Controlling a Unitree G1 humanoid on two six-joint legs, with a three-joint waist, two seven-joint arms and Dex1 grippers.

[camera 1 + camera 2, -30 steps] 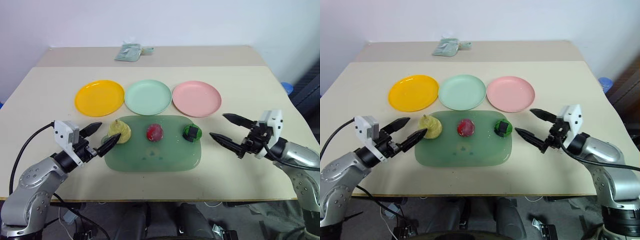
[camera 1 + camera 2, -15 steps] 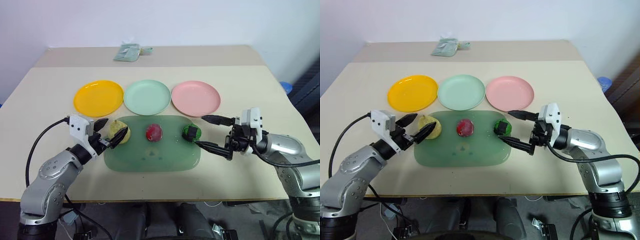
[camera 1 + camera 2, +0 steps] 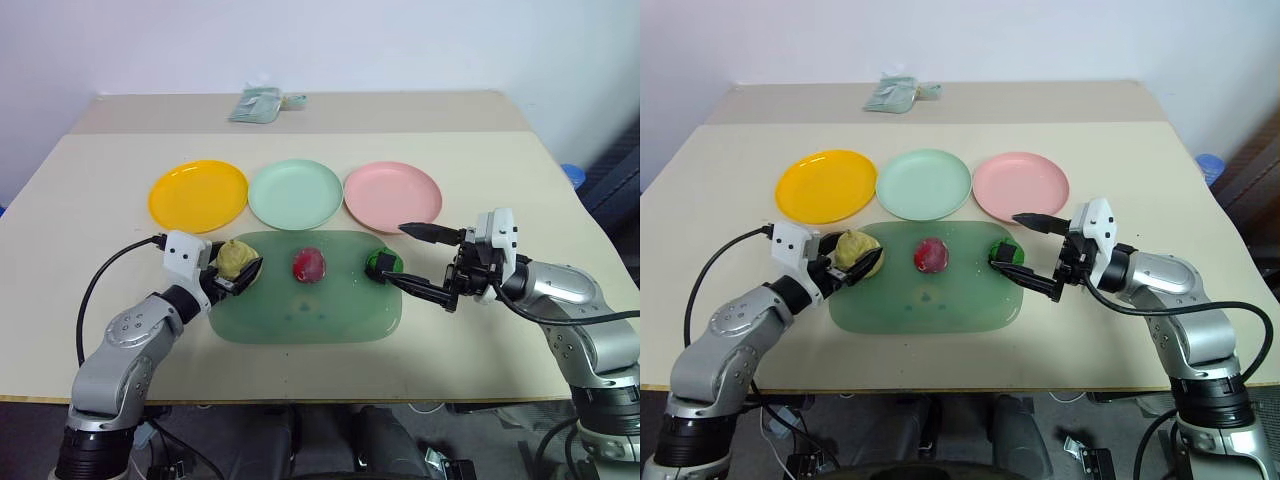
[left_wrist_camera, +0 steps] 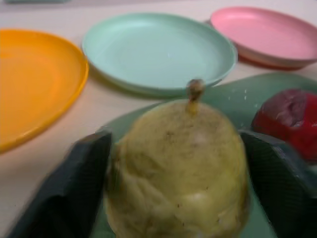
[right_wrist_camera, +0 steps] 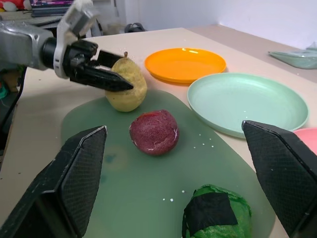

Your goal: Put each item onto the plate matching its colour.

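My left gripper (image 3: pixel 234 266) is shut on the pale yellow pear (image 4: pixel 178 168), which stands at the left end of the green board (image 3: pixel 300 318). The dark red fruit (image 3: pixel 309 265) lies mid-board. The green-and-black piece (image 3: pixel 383 264) sits at the board's right end, below and just ahead of the spread fingers of my open right gripper (image 3: pixel 394 253), which do not touch it. Behind the board stand the yellow plate (image 3: pixel 198 195), the mint green plate (image 3: pixel 296 193) and the pink plate (image 3: pixel 393 196), all bare.
A small pale green packet (image 3: pixel 258 104) lies at the far edge of the beige table (image 3: pixel 500 170). Bare tabletop runs along both sides of the board and in front of it.
My left gripper moved forward onto the pear and shut on it. My right gripper shifted left, so its open fingers now hover near the green-and-black piece.
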